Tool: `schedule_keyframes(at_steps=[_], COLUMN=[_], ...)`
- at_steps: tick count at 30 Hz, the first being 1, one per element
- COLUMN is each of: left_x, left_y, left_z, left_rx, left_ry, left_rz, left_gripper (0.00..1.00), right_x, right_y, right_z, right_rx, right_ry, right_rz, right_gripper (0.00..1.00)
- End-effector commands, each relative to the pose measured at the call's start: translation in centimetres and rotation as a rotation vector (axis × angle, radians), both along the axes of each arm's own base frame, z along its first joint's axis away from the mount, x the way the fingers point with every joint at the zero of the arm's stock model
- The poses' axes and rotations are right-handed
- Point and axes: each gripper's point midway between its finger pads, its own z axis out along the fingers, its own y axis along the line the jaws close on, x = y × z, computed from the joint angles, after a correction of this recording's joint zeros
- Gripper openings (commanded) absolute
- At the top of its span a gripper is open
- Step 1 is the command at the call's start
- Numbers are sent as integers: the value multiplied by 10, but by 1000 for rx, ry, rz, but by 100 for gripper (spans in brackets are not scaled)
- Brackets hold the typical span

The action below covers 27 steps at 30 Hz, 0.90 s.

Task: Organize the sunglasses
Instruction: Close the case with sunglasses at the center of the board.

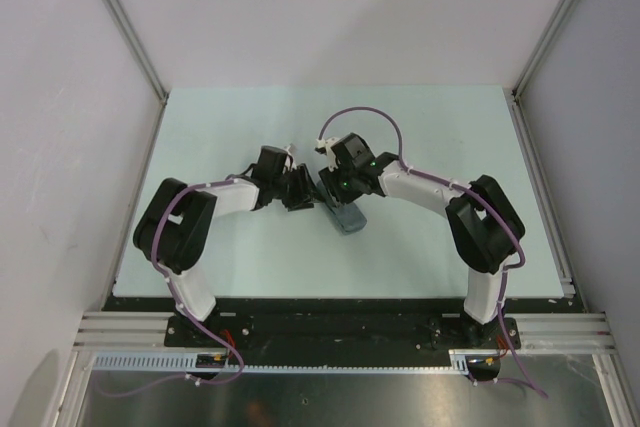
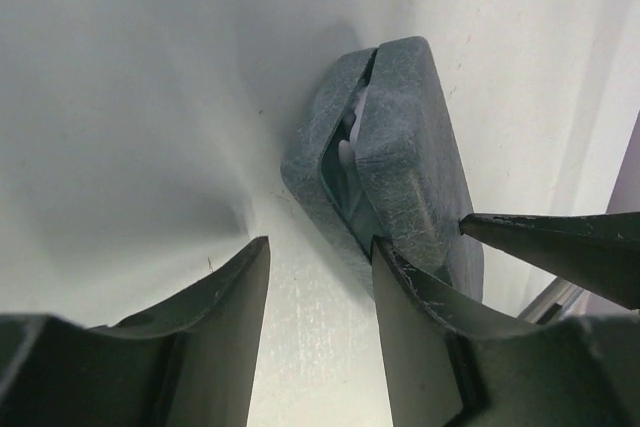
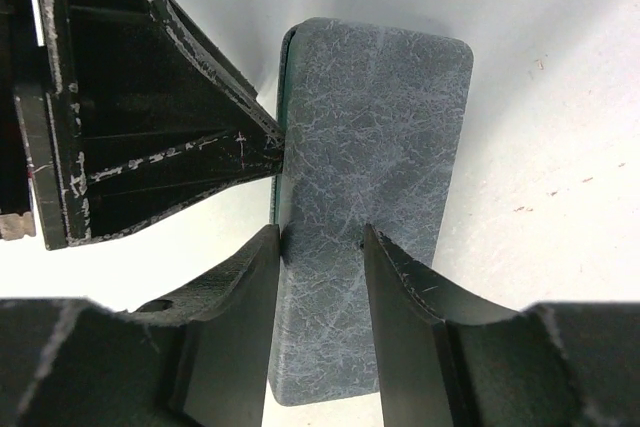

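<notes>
The grey felt case [image 1: 347, 217] lies at the table's middle, its lid almost shut. In the left wrist view the case [image 2: 410, 137] shows a narrow gap, and a sliver of the white sunglasses [image 2: 349, 137] shows inside. My left gripper [image 2: 318, 252] is open and empty at the case's side, with one finger [image 2: 420, 307] against its near edge. My right gripper [image 3: 320, 242] is open, with both fingertips down on the case's lid [image 3: 380, 127]. In the top view the left gripper [image 1: 303, 192] and the right gripper [image 1: 333, 190] meet over the case.
The pale table [image 1: 220, 127] has metal rails along its sides, such as the right one [image 1: 540, 187], and grey walls stand around it. The left gripper's finger [image 3: 190, 137] crowds the case's left side in the right wrist view. The grey-blue cloth is not in view.
</notes>
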Motion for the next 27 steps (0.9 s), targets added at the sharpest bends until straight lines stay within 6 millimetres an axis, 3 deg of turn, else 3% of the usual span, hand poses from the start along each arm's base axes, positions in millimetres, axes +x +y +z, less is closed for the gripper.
schedule_keyframes(at_steps=[1, 7, 11, 16, 22, 27], left_x=[-2, -6, -16, -12, -4, 0], left_y=[-30, -37, -31, -30, -21, -2], left_z=[45, 57, 52, 73, 82, 73], left_rx=[-134, -226, -276, -356, -371, -325], left_ry=[-151, -202, -191, -266, -295, -298], left_rz=[-181, -222, -184, -117, -12, 85], left_gripper=[52, 63, 66, 70, 73, 73], right_x=[3, -3, -9, -10, -11, -8], right_y=[-4, -2, 1, 1, 5, 7], right_z=[-13, -19, -25, -29, -29, -18], right_rx=[-56, -52, -66, -63, -62, -40], right_ry=[-13, 24, 38, 59, 52, 28], right_rz=[-9, -14, -15, -54, -87, -94], right_gripper=[42, 40, 40, 40, 40, 40])
